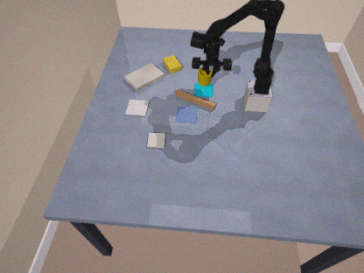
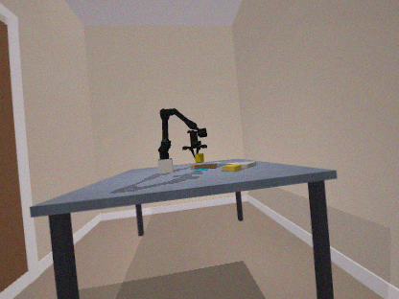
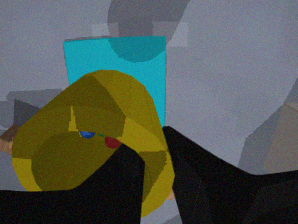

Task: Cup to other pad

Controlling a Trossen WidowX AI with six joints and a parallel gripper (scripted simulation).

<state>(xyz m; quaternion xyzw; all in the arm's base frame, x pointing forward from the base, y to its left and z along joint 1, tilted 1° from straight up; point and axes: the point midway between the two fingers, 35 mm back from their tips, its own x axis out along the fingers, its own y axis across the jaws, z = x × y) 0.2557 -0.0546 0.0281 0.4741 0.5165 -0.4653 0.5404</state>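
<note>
Looking down past the black jaws (image 1: 206, 72) (image 2: 196, 153) at the wrist, I can't see all of the cup's inside: one finger reaches over the rim and hides part of it. They are clamped on the wall of the yellow cup (image 1: 204, 78) (image 2: 199, 158) (image 3: 107, 90), the other finger outside. A blue marble (image 3: 87, 134) and a red marble (image 3: 112, 142) show in the cup, with a thin green sliver between them; I can't count what else is inside. In the wrist picture the cup hides part of the cyan pad (image 1: 204, 90) (image 2: 200, 170) (image 3: 115, 57) behind it.

Only the wrist gives me marbles. From the top I get the blue pad (image 1: 186, 115), nearer the desk's front edge than the cyan one; the exterior doesn't show it clearly. The exterior has the cup raised off the desk (image 1: 262, 175) (image 2: 288, 176), which the top view alone leaves uncertain.

A wooden bar (image 1: 196, 100) (image 2: 204, 166) lies between the two pads, in the way at desk level. Toward the left edge, as the top view has it, I see a yellow block (image 1: 172, 64) (image 2: 231, 168), a pale slab (image 1: 144, 76) (image 2: 246, 164) and two whitish tiles (image 1: 136, 108).
</note>
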